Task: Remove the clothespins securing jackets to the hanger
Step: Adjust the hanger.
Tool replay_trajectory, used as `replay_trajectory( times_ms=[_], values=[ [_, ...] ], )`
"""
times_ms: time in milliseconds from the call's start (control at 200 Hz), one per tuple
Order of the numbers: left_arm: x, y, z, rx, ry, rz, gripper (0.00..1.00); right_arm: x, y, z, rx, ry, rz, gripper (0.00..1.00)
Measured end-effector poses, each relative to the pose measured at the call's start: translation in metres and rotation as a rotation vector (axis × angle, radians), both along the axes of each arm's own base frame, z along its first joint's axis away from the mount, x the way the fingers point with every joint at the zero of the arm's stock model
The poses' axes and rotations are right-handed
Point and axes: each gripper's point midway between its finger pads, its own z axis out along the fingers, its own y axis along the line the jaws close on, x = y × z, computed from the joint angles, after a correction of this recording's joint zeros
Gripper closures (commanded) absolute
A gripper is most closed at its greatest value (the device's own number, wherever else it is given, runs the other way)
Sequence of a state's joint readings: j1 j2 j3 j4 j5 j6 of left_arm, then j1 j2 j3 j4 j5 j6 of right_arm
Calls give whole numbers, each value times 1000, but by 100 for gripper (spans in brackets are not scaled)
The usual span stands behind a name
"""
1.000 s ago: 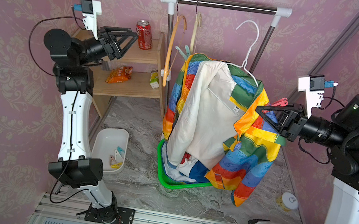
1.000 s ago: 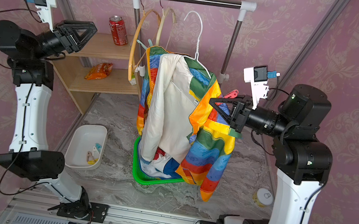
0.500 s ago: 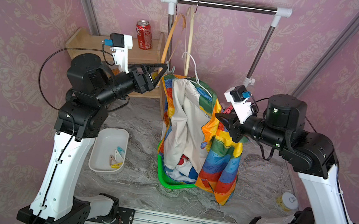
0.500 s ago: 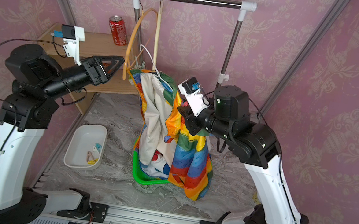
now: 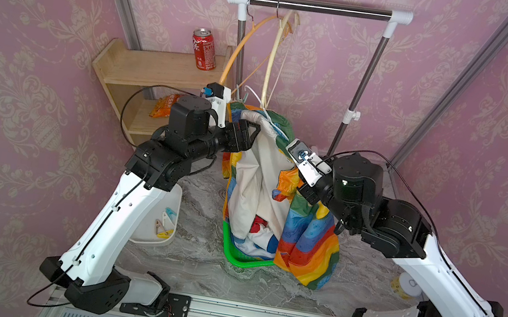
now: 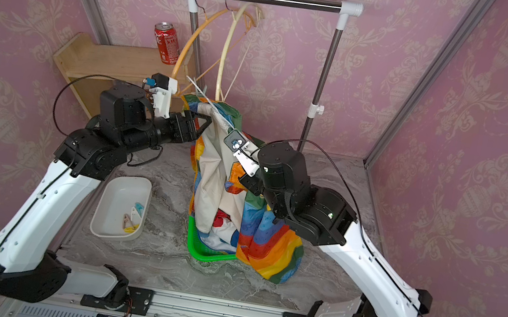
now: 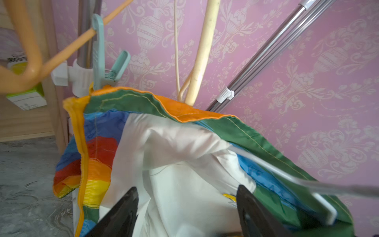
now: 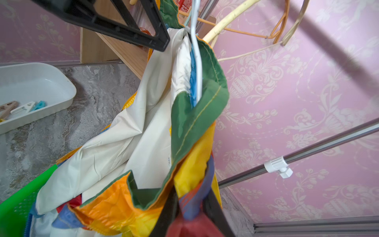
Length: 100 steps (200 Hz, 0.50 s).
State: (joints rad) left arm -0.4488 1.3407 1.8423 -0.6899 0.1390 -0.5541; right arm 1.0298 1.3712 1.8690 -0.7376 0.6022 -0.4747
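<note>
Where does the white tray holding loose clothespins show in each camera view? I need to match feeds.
In a top view: white tray left of the green basket, partly behind the left arm.
In a top view: whole tray visible, same place.
Left wrist: not in it.
Right wrist: at the picture's left edge.
Shared landmark: the rainbow jacket.

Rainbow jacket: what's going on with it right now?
The right gripper is shut on a fold of the rainbow jacket, which is draped on a white hanger over the green basket. The left gripper is open, its fingers at the cream lining. A light blue clothespin appears clipped to the jacket's top edge; other clothespins lie in the white tray.
</note>
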Motion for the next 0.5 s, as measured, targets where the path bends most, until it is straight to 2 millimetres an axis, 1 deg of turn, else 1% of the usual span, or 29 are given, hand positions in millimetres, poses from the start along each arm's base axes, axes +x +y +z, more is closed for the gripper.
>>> replay_trajectory(
  times_ms=[75, 170, 245, 305, 355, 400, 500],
  values=[
    [-4, 16, 5, 28, -27, 64, 17, -7, 5, -2, -47, -42, -5, 100],
    [-19, 37, 21, 38, -77, 135, 16, -15, 12, -9, -102, -70, -6, 100],
    [-32, 46, 33, 21, -107, 147, 15, -23, 15, -15, -149, -88, -9, 100],
    [-37, 48, 38, 7, -114, 148, 14, -28, 16, -19, -178, -100, -14, 100],
    [-38, 48, 37, 8, -108, 148, 14, -30, 15, -21, -187, -103, -19, 100],
    [-38, 49, 32, 19, -91, 154, 14, -30, 13, -23, -192, -103, -25, 100],
    [-36, 57, 6, 103, -28, 185, 9, -28, 3, -21, -166, -94, -46, 100]
  ],
)
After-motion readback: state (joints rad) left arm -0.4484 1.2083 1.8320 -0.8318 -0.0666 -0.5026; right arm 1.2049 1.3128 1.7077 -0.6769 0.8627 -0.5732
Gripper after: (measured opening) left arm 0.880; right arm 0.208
